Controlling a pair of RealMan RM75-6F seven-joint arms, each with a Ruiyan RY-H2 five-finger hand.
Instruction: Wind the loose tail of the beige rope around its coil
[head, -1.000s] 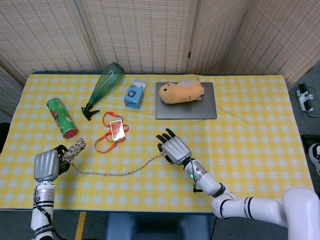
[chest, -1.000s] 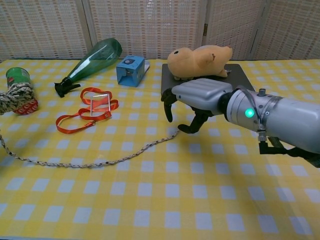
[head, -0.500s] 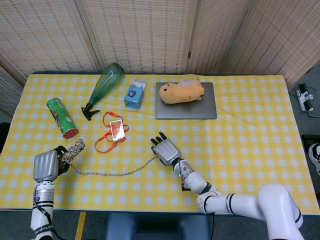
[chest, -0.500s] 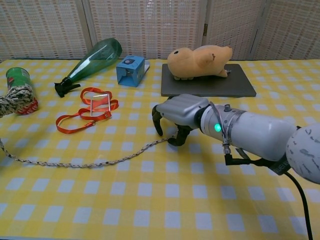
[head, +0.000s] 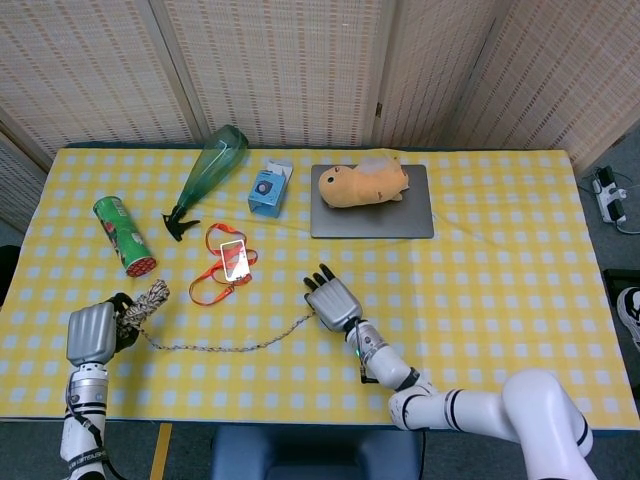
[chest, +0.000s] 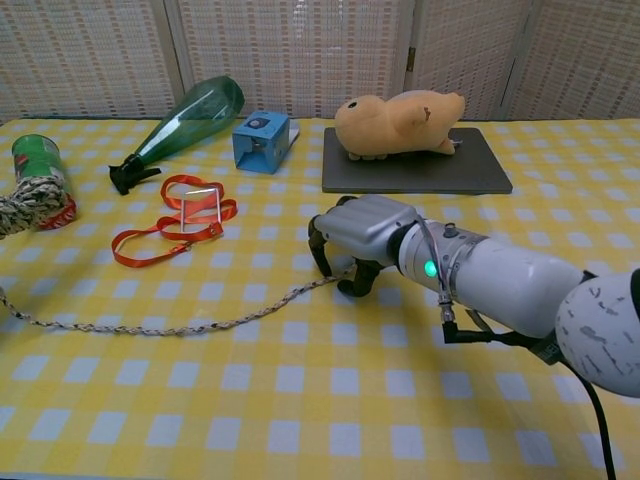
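Woven screens (head: 300, 60) stand behind the desk's yellow checked cloth (head: 500, 260). Left hand (head: 92, 330) grips the bumpy rope coil (head: 147, 298); right hand (head: 333, 301) fingers (chest: 322, 252) pinch its thin tail (chest: 180, 325).

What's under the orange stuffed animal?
The stuffed animal lies on a flat dark grey board, which sits on the yellow checked tablecloth. Anything under the board is hidden.
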